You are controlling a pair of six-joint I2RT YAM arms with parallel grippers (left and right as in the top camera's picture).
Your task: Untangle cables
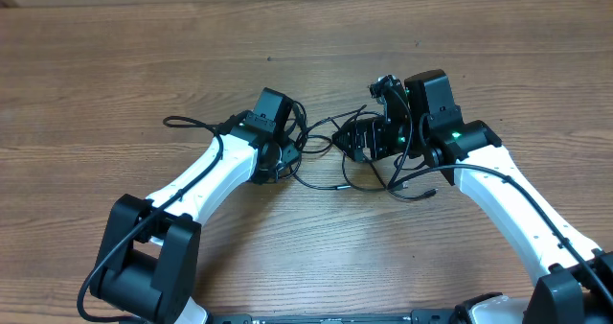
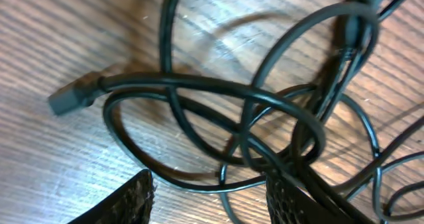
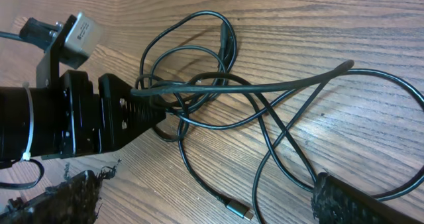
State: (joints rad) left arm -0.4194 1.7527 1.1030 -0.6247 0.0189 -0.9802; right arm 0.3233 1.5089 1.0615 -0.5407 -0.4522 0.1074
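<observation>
**Black cables (image 3: pixel 218 85) knotted, little undone**

Loops cross and lie piled on the table (image 1: pixel 115 56) between the arms, with one plug (image 2: pixel 66 101) lying clear at the side. The left gripper (image 2: pixel 211 181) hangs half-spread over the knot and clamps nothing. The right gripper (image 3: pixel 207 181) gapes wide and is empty. By my judgement, nearly all the separating remains.

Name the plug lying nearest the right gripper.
The silvery-tipped plug, on the wood between the open right gripper's jaws; the dark plug lies by the left gripper.
</observation>
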